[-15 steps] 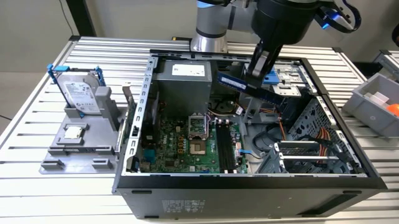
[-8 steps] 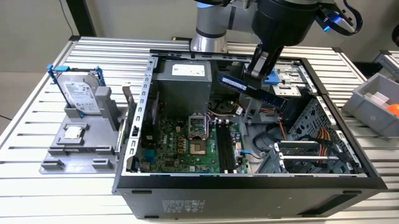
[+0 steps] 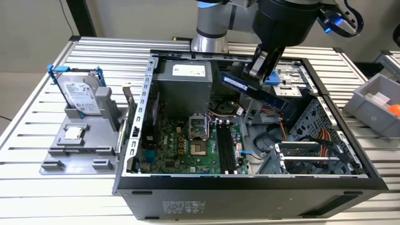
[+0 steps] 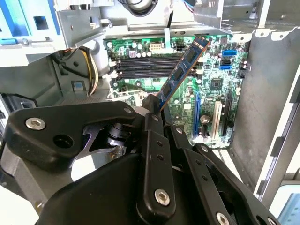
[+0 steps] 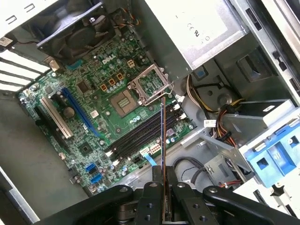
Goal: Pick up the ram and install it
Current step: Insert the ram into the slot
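Note:
The ram (image 3: 255,92) is a long, thin stick with black chips, held tilted in the air over the open computer case (image 3: 250,180). My gripper (image 3: 257,70) is shut on the middle of it, above the case's back part. In the second wrist view the ram (image 4: 180,72) slants out from the fingers (image 4: 153,123) over the green motherboard (image 4: 211,84). In the first wrist view the ram (image 5: 162,136) appears edge-on, rising from the gripper (image 5: 163,190) across the long black slots (image 5: 140,133). These slots (image 3: 225,147) lie well below the stick.
The power supply (image 3: 187,79) and CPU socket (image 3: 196,129) sit beside the slots. Cables and a drive cage (image 3: 312,150) crowd the case on the exterior view's right. A hard drive (image 3: 84,96) stands on a grey fixture at the left, and a grey bin (image 3: 375,105) at the right.

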`<state>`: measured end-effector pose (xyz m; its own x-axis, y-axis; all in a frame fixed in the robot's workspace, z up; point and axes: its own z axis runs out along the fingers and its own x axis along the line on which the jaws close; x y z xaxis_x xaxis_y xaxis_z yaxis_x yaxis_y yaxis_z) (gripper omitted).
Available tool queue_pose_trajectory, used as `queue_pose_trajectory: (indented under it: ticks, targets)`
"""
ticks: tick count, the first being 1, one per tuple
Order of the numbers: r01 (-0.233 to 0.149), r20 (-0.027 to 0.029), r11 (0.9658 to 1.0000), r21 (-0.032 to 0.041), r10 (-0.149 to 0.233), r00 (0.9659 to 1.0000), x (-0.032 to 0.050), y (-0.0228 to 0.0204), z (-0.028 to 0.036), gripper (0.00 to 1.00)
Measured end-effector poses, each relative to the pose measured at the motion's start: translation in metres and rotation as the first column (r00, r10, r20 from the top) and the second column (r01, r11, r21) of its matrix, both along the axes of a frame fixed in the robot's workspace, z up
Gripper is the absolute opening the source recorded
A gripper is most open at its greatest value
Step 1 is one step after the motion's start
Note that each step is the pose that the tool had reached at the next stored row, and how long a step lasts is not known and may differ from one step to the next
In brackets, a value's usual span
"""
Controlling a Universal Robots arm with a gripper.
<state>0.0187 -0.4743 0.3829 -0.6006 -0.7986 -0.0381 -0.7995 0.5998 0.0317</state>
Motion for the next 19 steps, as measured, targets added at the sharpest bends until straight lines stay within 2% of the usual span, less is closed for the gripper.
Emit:
queue_pose_trajectory:
  ticks: [4,9,14,19]
  targets:
    - [0.04,0.0,0.9992,0.0001,-0.04,0.9992,0.0,-0.0002,-0.0001,0.0]
    - [0.091,0.0,0.9959,0.0002,-0.091,0.9959,0.0,-0.0004,-0.0001,0.0]
    - [0.144,0.0001,0.9896,0.0002,-0.144,0.9896,0.0,-0.0006,-0.0001,0.0]
    - [0.196,0.0001,0.9806,0.0001,-0.196,0.9806,0.0,-0.0009,-0.0001,0.0]
